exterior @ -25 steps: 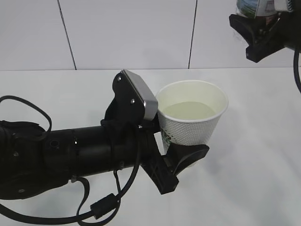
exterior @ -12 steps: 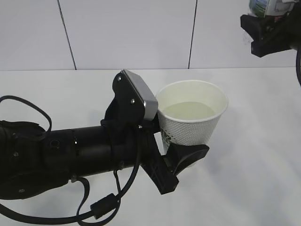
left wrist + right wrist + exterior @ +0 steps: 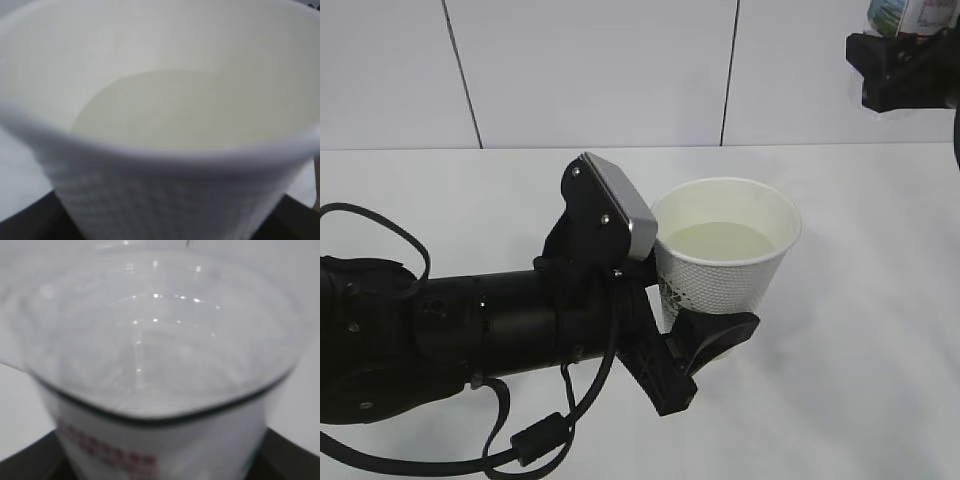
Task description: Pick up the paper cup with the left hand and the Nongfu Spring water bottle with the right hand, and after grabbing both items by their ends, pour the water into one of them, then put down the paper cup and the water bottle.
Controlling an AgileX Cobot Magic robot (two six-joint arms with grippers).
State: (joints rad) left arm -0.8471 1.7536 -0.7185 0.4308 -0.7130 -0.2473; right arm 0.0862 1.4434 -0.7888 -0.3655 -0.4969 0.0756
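The white dimpled paper cup [image 3: 725, 255] is held upright above the table, and my left gripper [image 3: 705, 318] is shut on its lower wall. Pale water [image 3: 723, 240] lies inside the cup. In the left wrist view the paper cup [image 3: 165, 195] fills the frame, with the water [image 3: 170, 110] visible inside it. At the top right corner my right gripper [image 3: 908, 75] is shut on the Nongfu Spring water bottle [image 3: 912, 14], of which only a labelled part shows. The right wrist view is filled by the clear bottle [image 3: 160, 340] and its red-and-white label [image 3: 150, 450].
A white table [image 3: 860, 300] spreads under both arms. Behind it stands a white panelled wall [image 3: 600, 70] with dark seams. The bulky left arm [image 3: 450, 340] and its cables take up the lower left of the exterior view.
My right gripper has carried the bottle to the right, further from the cup. The cup and left arm have sunk very slightly.
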